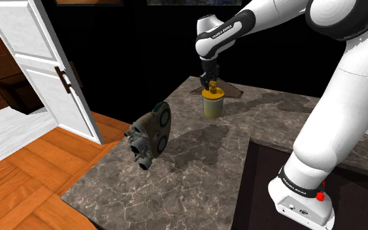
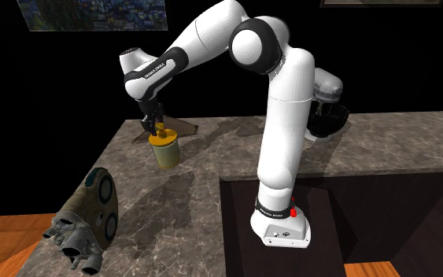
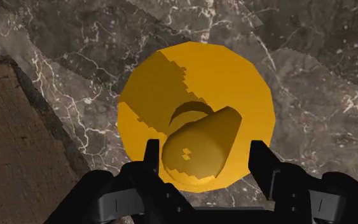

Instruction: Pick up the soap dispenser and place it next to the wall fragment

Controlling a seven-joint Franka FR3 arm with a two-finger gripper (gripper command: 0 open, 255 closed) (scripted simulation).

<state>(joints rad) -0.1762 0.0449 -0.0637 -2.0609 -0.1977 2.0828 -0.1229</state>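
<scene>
**Open gripper over the soap dispenser's pump**

A dark marble countertop (image 1: 195, 163) spans the scene, and the white Franka arm (image 1: 346, 85) reaches across it toward its far edge. A white panelled door (image 1: 45, 59) stands open over the wood floor at the shoulder view's left. A battered old camera with several lenses (image 1: 151, 134) sits at the counter's near corner. The brown wall fragment (image 1: 233, 91) lies flat just behind the soap dispenser (image 1: 212, 104), which stands upright with a yellow cap. The gripper (image 3: 203, 149) is directly above the dispenser. Its fingers are parted on either side of the pump head and do not clasp it.
</scene>
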